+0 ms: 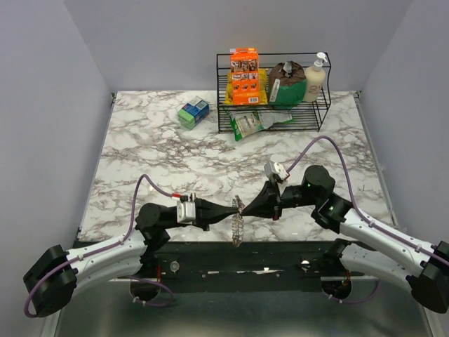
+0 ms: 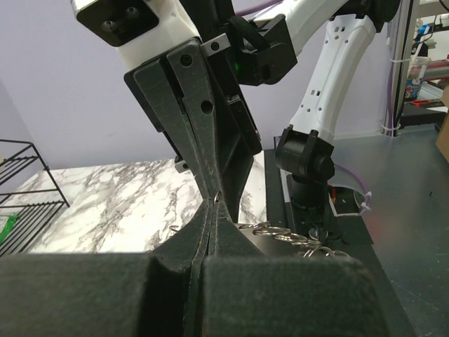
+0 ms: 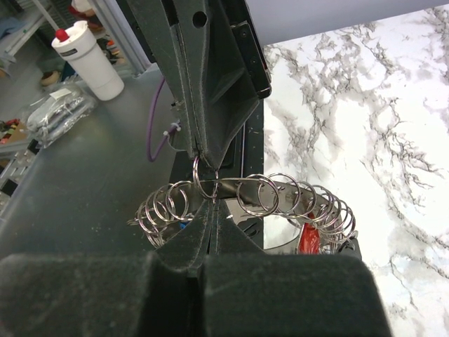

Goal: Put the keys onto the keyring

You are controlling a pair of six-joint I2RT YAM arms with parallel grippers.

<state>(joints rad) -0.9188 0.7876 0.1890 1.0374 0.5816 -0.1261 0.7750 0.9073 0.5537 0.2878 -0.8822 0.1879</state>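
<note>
Keyring of silvery coiled metal (image 1: 237, 228) hangs 6 o'clock of touching tips | black left gripper (image 1: 233, 210) clamps it, pointing 3 o'clock | black right gripper (image 1: 245, 208) clamps it, pointing 9 o'clock

Marble table (image 1: 161, 165) lies open midway; wire rack (image 1: 273, 105) (small box (image 1: 193, 112) beside it) fills the far edge; left gripper (image 1: 233, 210) and right gripper (image 1: 247, 208), tips touching, bar the near edge.

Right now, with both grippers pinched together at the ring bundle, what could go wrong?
1. The left gripper and right gripper are shut tip to tip on the keyring. Opposed pulls could bend it or tear it loose.
2. The keyring hangs at the near edge of the table, partly above the black base. A slip would likely drop it there, off the marble.
</note>
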